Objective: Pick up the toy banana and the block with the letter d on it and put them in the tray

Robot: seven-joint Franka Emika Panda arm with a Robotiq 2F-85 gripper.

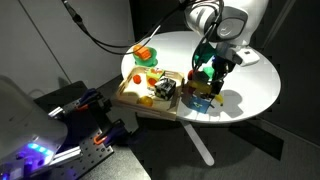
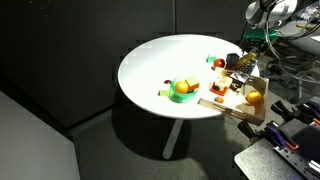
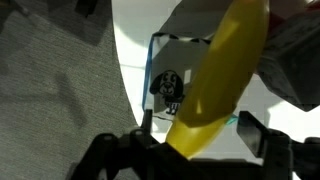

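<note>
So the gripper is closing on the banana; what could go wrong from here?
The gripper seems to be closing on the toy banana near one end, so it may swivel or slip. The tray already holds several toys and sits at the edge of the table; a dropped banana could bounce out.

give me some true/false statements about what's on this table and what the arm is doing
1. The end effector is closing on the toy banana. True.
2. The tray is empty. False: several toys lie in it.
3. The table is round and white. True.
4. The tray sits at the table's centre. False: it sits at the table's edge.
5. A green toy sits on the table outside the tray. True.
</note>
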